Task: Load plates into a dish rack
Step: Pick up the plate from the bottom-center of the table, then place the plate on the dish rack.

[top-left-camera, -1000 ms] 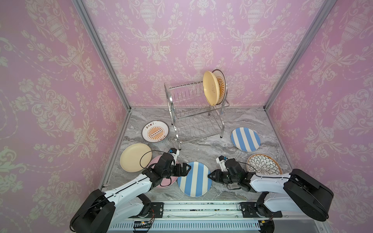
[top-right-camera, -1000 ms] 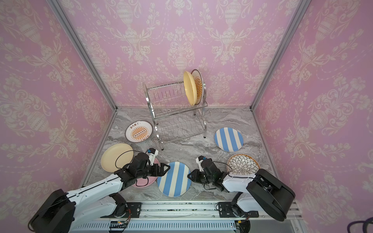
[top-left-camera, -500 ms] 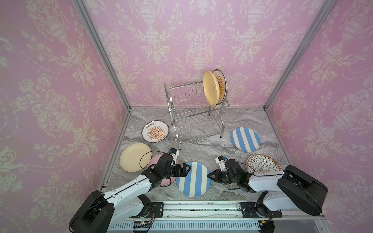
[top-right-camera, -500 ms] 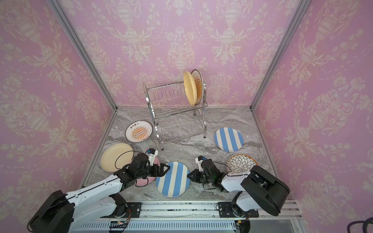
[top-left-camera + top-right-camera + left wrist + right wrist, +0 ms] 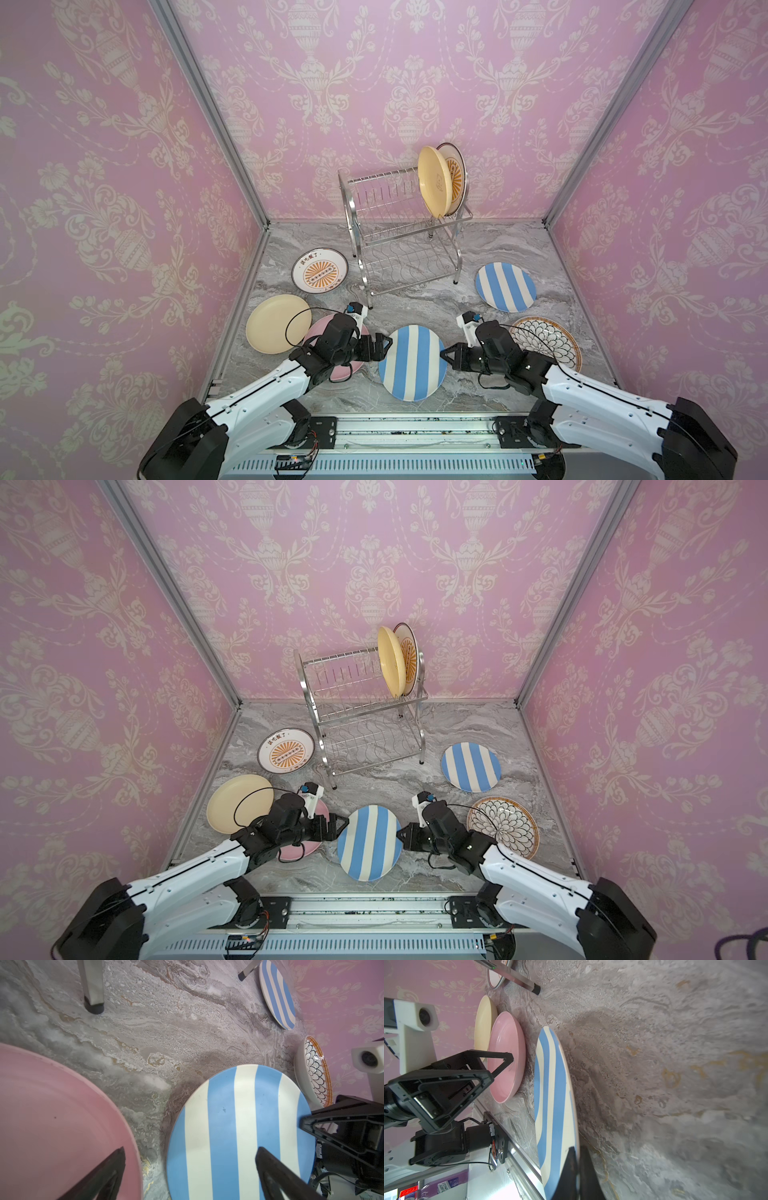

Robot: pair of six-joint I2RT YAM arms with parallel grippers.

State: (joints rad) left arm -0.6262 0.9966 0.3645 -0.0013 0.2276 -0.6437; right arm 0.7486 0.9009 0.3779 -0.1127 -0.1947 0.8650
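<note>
A blue-white striped plate (image 5: pixel 412 362) is tilted up at the front middle of the marble table (image 5: pixel 415 299). My right gripper (image 5: pixel 443 355) is shut on its right rim; in the right wrist view the rim sits pinched in that gripper (image 5: pixel 577 1150). At the plate's left edge my left gripper (image 5: pixel 385 348) stands open. In the left wrist view one of its fingers hangs over the pink plate (image 5: pixel 52 1115) and the other over the striped plate (image 5: pixel 245 1126). The chrome dish rack (image 5: pixel 399 232) at the back holds a yellow plate (image 5: pixel 433 180) and a sunburst plate (image 5: pixel 458 174) upright.
Flat on the table lie a sunburst plate (image 5: pixel 319 272), a cream plate (image 5: pixel 277 323), a second striped plate (image 5: pixel 505 286) and a black-petal plate (image 5: pixel 546 341) beside my right arm. Pink walls close in three sides. A rack leg (image 5: pixel 369 306) stands near my left wrist.
My right gripper has shut on the striped plate's rim. That arm has risen and tilted the plate up; my left arm and the other plates stay about where they were.
</note>
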